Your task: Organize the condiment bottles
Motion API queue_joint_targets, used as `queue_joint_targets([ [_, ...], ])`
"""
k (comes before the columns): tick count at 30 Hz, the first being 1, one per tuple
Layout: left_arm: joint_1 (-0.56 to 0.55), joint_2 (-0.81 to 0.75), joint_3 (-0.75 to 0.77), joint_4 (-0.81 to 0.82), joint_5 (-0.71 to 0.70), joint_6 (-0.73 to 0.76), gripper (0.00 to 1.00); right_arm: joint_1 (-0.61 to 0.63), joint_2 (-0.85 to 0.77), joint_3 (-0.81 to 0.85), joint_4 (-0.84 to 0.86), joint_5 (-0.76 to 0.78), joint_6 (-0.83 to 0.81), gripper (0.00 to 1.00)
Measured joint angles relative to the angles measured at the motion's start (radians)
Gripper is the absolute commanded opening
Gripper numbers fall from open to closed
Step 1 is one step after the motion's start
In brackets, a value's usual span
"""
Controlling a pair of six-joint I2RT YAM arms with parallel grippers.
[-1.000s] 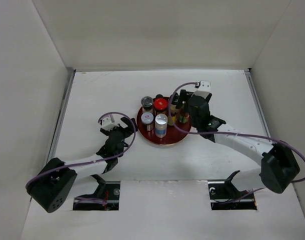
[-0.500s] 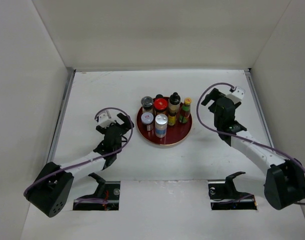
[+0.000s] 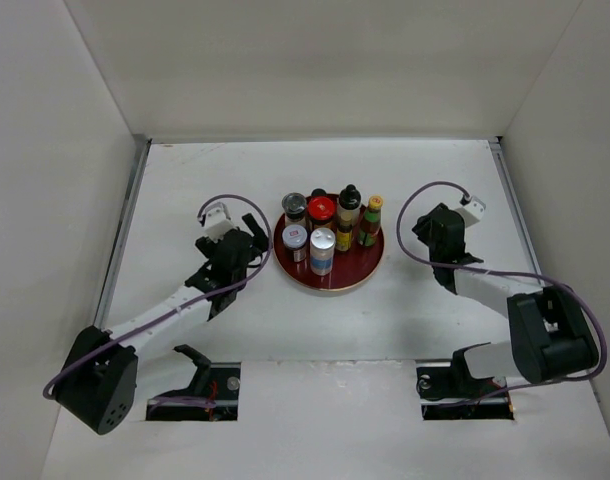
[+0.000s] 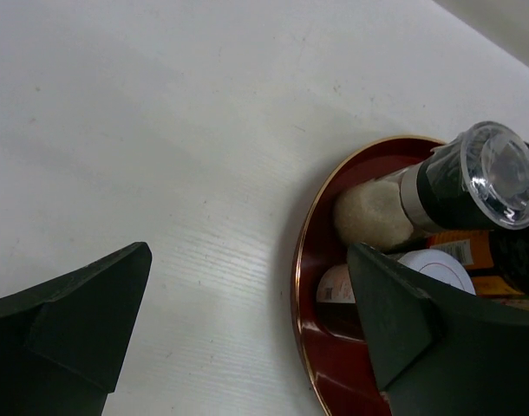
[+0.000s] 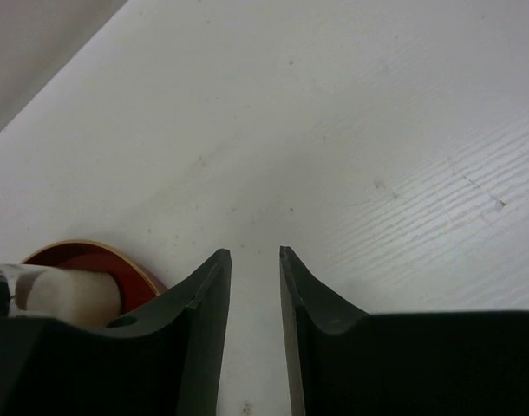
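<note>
The condiment bottles stand together on a round red tray (image 3: 331, 288): a silver-lidded shaker (image 3: 322, 248), a grey-lidded jar (image 3: 294, 204), a red-capped jar (image 3: 321, 208), a black-capped bottle (image 3: 349, 200) and a yellow-capped green bottle (image 3: 373, 218) among them. My left gripper (image 3: 257, 240) is wide open and empty beside the tray's left rim (image 4: 301, 260). In the left wrist view the left gripper (image 4: 249, 251) frames bare table. My right gripper (image 3: 425, 228) is off the tray's right side. In the right wrist view the right gripper (image 5: 254, 251) shows a narrow empty gap over bare table.
White walls close in the table on the left, back and right. A sliver of the red tray (image 5: 91, 256) with a white-filled bottle (image 5: 69, 295) sits at the lower left of the right wrist view.
The right arm has pulled away from the bottles on the tray to the right, and its jaws have narrowed. The left gripper has stayed near the tray's left rim.
</note>
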Motion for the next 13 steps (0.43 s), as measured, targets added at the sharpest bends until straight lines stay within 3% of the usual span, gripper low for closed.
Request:
queue_joint_targets([
  [5, -0.010, 0.009, 0.062, -0.115, 0.059, -0.002, 1.00, -0.068, 0.047, -0.036, 0.050, -0.075, 0.058, 0.71],
  [13, -0.060, 0.008, 0.107, -0.167, 0.106, -0.002, 1.00, -0.116, 0.050, -0.051, 0.098, -0.138, 0.108, 0.77],
])
